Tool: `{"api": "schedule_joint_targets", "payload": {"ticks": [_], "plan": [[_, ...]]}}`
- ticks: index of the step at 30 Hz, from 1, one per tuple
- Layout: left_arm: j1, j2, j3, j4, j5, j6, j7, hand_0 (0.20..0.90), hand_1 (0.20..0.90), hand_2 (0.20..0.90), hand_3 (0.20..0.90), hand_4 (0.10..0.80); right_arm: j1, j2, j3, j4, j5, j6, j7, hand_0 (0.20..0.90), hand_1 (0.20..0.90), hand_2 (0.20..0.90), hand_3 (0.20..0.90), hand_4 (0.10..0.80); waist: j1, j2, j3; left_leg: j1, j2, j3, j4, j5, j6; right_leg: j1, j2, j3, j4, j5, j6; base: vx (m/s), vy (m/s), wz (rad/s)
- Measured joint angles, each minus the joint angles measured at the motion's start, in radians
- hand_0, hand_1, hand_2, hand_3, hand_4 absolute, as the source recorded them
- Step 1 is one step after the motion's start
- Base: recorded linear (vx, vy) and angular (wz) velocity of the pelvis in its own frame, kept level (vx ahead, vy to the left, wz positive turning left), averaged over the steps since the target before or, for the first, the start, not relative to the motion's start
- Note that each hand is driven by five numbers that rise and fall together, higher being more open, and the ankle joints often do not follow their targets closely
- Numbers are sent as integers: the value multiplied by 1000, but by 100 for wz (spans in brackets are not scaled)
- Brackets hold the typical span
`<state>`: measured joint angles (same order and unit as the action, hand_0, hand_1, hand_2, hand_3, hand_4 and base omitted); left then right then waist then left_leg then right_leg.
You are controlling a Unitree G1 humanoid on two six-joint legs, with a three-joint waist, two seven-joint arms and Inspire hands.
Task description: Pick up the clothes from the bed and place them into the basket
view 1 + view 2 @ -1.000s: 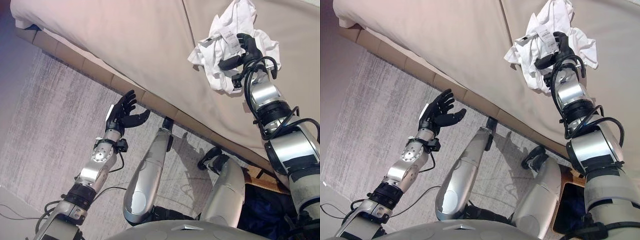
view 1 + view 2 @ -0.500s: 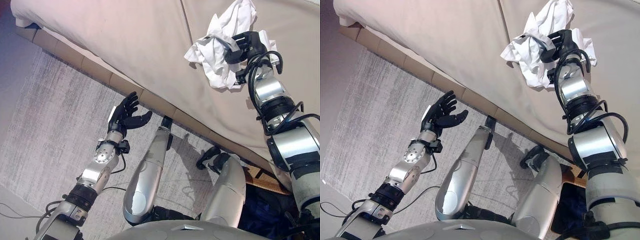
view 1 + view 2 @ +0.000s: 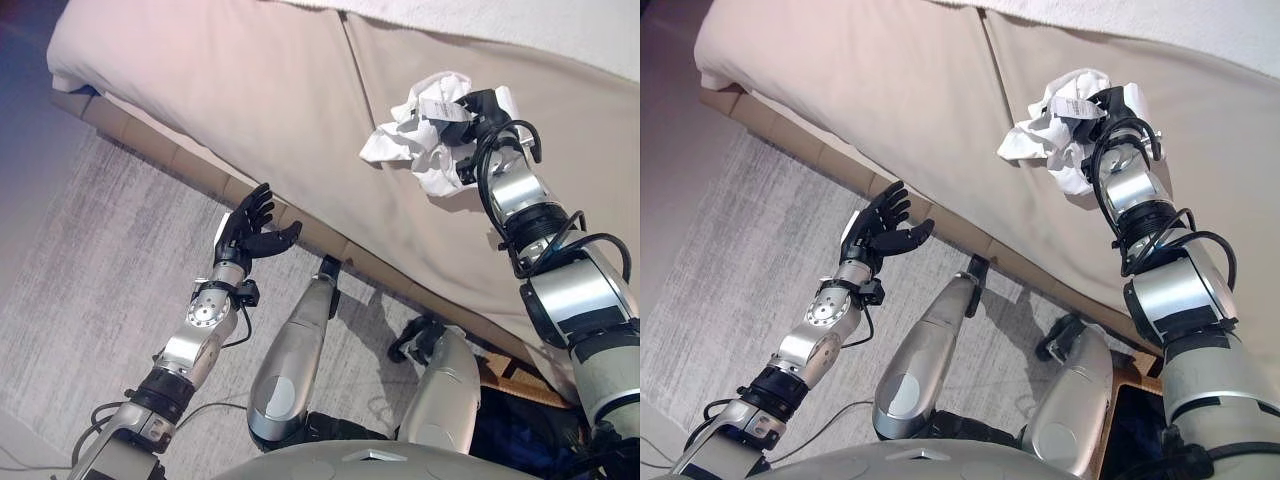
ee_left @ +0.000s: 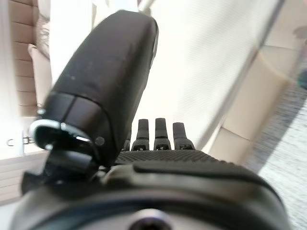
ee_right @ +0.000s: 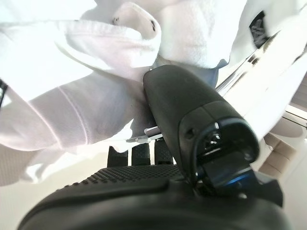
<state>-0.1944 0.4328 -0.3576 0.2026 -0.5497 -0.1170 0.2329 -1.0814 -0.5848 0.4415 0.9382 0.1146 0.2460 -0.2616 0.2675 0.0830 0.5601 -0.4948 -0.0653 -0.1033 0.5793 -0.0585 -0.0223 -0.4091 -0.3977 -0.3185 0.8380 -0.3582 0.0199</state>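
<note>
- Right wrist view: white garment (image 5: pixel 72 96), crumpled into bunched folds, pinched between thumb and fingers of the right hand (image 3: pixel 487 115)
- Garment hangs bunched around those fingers over the beige bed (image 3: pixel 250 90)
- Left hand (image 3: pixel 250 228) beside the bed's edge, fingers spread wide, holding nothing

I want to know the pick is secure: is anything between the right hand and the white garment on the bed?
Nothing visible is. The right hand is already curled into the white garment over the beige bed, its thumb pressed into the cloth. The left hand is open by the bed's edge. A basket shows in part at the lower right of the eye views.
</note>
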Motion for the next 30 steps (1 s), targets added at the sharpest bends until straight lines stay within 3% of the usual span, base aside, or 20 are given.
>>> {"api": "schedule_joint_targets", "payload": {"ticks": [5, 10, 15, 18, 21, 24, 25, 26, 27, 28, 29, 30], "plan": [[-3, 0, 1, 8, 2, 20, 0, 900, 900, 900, 900, 800, 35, -4, -2, -42, 3, -1, 0, 300, 300, 300, 200, 100, -14, -1, 0, 131, 31, 21, -73, 0, -2, 128, 39, -3, -107, 26, 17, 41, -28, -21], [-30, 5, 2, 11, 4, 55, 0, 900, 900, 900, 900, 800, 71, -58, -20, -153, 24, -25, 3, 300, 300, 300, 200, 100, -64, -5, -2, 258, 69, 59, -165, 4, -4, 252, 96, 9, -260, 99, 30, 56, -19, -28], [-69, 11, 14, 9, 12, 73, 9, 900, 900, 900, 900, 800, 119, -128, -126, -210, 41, -47, 11, 300, 300, 300, 200, 100, -110, -17, -8, 380, 94, 108, -256, 9, 0, 360, 132, 36, -387, 153, 54, 85, -31, -32], [-88, 14, 23, 8, 12, 76, 18, 900, 900, 900, 900, 800, 151, -181, -195, -234, 44, -51, 14, 300, 300, 300, 200, 100, -142, -39, -21, 449, 102, 143, -316, 15, 2, 408, 151, 60, -454, 184, 61, 78, -20, -33], [-86, 15, 26, 9, 12, 76, 19, 900, 900, 900, 900, 800, 208, -198, -266, -247, 65, -53, 19, 300, 300, 300, 200, 100, -177, -77, -89, 464, 109, 165, -362, 20, 0, 409, 171, 81, -515, 204, 65, 54, 11, -34], [-79, 14, 26, 15, 18, 76, 23, 900, 900, 900, 900, 800, 236, -200, -288, -246, 85, -55, 27, 300, 300, 300, 200, 100, -196, -110, -150, 497, 111, 157, -383, 23, -1, 409, 207, 178, -613, 266, 52, 56, 10, -94], [-73, 14, 27, 14, 27, 75, 30, 900, 900, 900, 900, 800, 238, -196, -287, -246, 92, -59, 32, 300, 300, 300, 200, 100, -191, -112, -152, 501, 106, 103, -352, 23, 0, 418, 223, 236, -650, 301, 15, 1, -3, -106], [-69, 13, 28, 14, 32, 75, 33, 900, 900, 900, 900, 800, 242, -193, -287, -246, 92, -64, 32, 300, 300, 300, 200, 100, -185, -113, -154, 484, 104, 86, -311, 14, 8, 424, 224, 259, -666, 323, 6, 8, -16, -117], [-58, 7, 29, 15, 39, 76, 27, 900, 900, 900, 900, 800, 281, -199, -291, -267, 93, -66, 30, 300, 300, 300, 200, 100, -193, -120, -177, 465, 65, 71, -378, -52, 12, 427, 212, 298, -695, 341, 4, -7, -21, -93], [-55, -4, 29, 15, 42, 75, 14, 900, 900, 900, 900, 800, 307, -217, -297, -277, 95, -67, 31, 300, 300, 300, 200, 100, -204, -91, -196, 475, 57, 64, -474, 28, 35, 423, 233, 303, -703, 351, 22, -12, -22, -98], [-53, 3, 31, 18, 43, 73, 7, 900, 900, 900, 900, 800, 324, -207, -310, -279, 95, -70, 28, 300, 300, 300, 200, 100, -196, -99, -196, 495, 61, 63, -475, 54, 32, 419, 232, 312, -706, 366, 45, -100, -10, -87], [-42, 20, 40, 31, 52, 73, 3, 900, 900, 900, 900, 800, 378, -204, -313, -297, 102, -72, 33, 300, 300, 300, 200, 100, -216, -108, -219, 506, 65, 102, -497, 75, 18, 415, 227, 276, -735, 414, 105, -131, -9, -90]]}}
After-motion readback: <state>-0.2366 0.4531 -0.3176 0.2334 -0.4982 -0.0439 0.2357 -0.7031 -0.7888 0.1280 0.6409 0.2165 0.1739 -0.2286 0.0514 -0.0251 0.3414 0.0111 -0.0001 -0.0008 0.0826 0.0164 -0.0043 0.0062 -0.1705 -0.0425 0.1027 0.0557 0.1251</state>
